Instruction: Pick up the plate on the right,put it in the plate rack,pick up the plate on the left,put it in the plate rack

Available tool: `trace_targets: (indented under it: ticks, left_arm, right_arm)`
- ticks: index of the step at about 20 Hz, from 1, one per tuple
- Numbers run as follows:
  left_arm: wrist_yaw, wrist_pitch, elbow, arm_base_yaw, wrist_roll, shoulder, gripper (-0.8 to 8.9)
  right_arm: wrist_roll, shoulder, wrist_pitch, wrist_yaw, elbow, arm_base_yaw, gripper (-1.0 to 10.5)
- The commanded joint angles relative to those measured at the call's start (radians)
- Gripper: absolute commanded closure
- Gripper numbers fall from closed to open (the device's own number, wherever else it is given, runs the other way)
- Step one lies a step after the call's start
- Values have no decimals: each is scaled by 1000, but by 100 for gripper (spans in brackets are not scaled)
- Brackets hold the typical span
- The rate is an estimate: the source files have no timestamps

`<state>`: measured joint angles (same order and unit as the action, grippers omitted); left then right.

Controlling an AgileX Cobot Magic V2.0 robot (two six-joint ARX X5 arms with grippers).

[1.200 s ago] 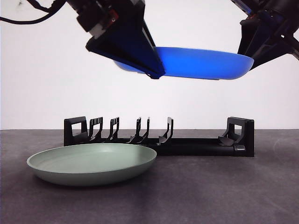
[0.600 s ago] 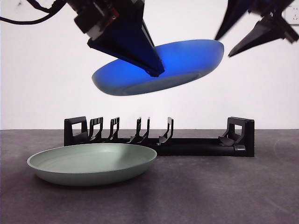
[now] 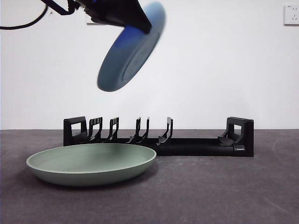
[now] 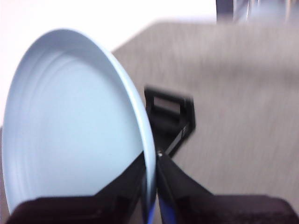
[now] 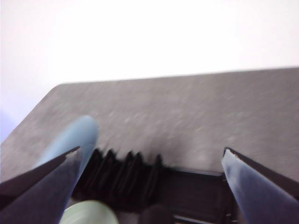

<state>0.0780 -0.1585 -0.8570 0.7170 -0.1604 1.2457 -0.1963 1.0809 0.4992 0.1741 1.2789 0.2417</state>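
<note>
The blue plate (image 3: 131,51) hangs high above the left part of the plate rack (image 3: 159,137), tipped steeply onto its edge. My left gripper (image 3: 122,13) is shut on its upper rim; in the left wrist view the jaws pinch the rim of the plate (image 4: 70,121) at my left gripper (image 4: 153,161). The green plate (image 3: 91,163) lies flat on the table in front of the rack's left end. My right gripper (image 5: 152,151) stands wide open and empty, away from the blue plate (image 5: 74,135), above the rack (image 5: 140,177). It is out of the front view.
The dark grey table (image 3: 224,186) stretches in front of and to the right of the rack. A white wall stands behind, with a socket (image 3: 290,14) at the top right. One looped handle (image 4: 170,112) of the rack shows beyond the blue plate.
The right gripper let go of the blue plate and left the front view. The left gripper rose and turned the plate from nearly flat to steeply tilted.
</note>
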Motion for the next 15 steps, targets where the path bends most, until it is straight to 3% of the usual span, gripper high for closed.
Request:
trace_targets:
  ticks: [1, 9, 15]
  left_arm:
    - [127, -108, 0, -99, 279, -1, 822]
    - [298, -338, 0, -320, 589, 66, 823]
    - [351, -437, 0, -395, 677, 186, 823]
  right_arm:
    - [26, -24, 4, -27, 0, 0, 446]
    - [29, -40, 11, -24, 0, 1, 446]
    - [29, -39, 14, -24, 0, 1, 446]
